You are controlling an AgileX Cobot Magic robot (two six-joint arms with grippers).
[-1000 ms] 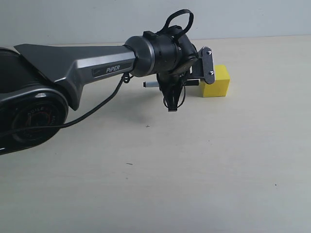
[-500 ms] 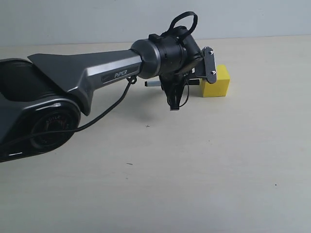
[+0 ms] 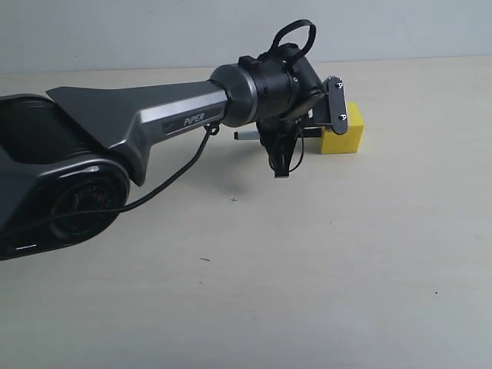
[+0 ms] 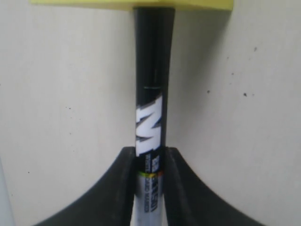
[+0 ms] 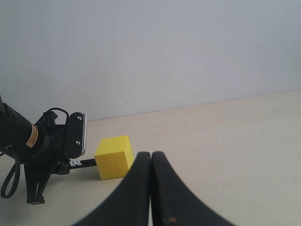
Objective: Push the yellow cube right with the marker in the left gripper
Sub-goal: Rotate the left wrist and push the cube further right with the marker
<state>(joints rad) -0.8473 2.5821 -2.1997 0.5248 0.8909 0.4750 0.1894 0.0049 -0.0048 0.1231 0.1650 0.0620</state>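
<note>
While the left gripper [image 3: 281,138] [image 4: 149,157] hung low over the table [image 3: 307,269], its two black fingers [image 4: 117,188] were clamped narrowly on the marker [image 3: 244,134] [image 4: 153,94], gripping the white barrel just behind the label print. The marker lay roughly level with the table and pointed right in the exterior view, black cap leading.

Yellow cube [image 3: 347,135] [image 4: 94,4] [image 5: 113,157]: sitting flat on the table, just right of the left gripper in the exterior view. Its upper left corner was hidden behind a grey plate [image 3: 334,110] on the wrist.

Contact: in the left wrist view the black cap ran straight up to the cube's near face, about mid-width. It appeared to touch, though the cube sat at the very edge of that picture, so a hairline gap could not be ruled out. The right wrist view also showed the marker [image 5: 82,163] meeting the cube's side.

Arm [image 3: 154,115]: dark grey, marked "PiPER", reaching in from the left, with a black cable [image 3: 296,31] looping above the wrist.

Right gripper [image 5: 151,157]: fingers pressed together with nothing between them, well apart from the cube. It was not seen in the exterior view.
</note>
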